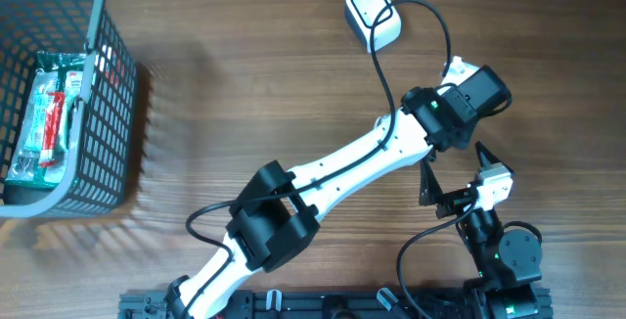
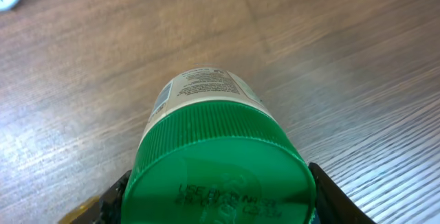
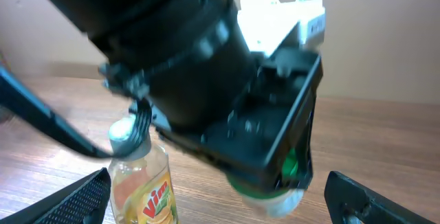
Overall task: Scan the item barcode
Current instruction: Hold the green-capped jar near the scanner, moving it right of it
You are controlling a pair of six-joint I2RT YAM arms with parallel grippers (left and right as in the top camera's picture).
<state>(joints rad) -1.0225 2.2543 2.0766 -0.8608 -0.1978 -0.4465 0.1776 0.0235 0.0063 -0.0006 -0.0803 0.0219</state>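
Left tool (image 2: pixel 220 200) clenched on green-capped bottle (image 2: pixel 218 148), near white scanner (image 1: pixel 373 14) on table (image 1: pixel 245 84), right tool (image 1: pixel 455 167) released, jaws wide, empty, farther from scanner

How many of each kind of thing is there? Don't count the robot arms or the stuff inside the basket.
basket: 1
scanner: 1
green-lidded jar: 1
Vim bottle: 1
Total: 4
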